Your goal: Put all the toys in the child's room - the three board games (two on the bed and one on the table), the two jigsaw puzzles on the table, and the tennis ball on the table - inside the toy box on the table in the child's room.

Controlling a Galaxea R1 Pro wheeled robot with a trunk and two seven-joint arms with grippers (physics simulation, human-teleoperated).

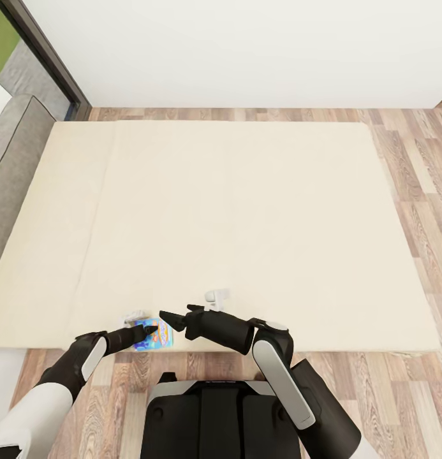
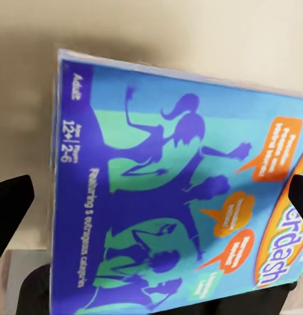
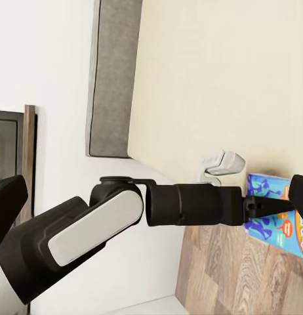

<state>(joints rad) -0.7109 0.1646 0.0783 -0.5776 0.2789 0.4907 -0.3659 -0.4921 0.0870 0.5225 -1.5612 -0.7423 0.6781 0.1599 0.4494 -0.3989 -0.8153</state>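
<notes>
robot stands at the near edge of the bed (image 1: 246, 210), cream mattress, grey padded edge at the far left. left gripper (image 1: 150, 331) reaches over the near left corner of the mattress, fingers either side of a blue board game box (image 1: 154, 336). left wrist view: the box (image 2: 184, 197) lies between the two black fingertips (image 2: 10, 203), wide open and not clamped on it; lid shows purple silhouettes and orange speech bubbles. right gripper (image 1: 166, 317) hangs just beside the left one, dark pointed fingers aimed at it; cannot tell how wide they stand. wood-plank floor (image 1: 412, 166) around the bed.
</notes>
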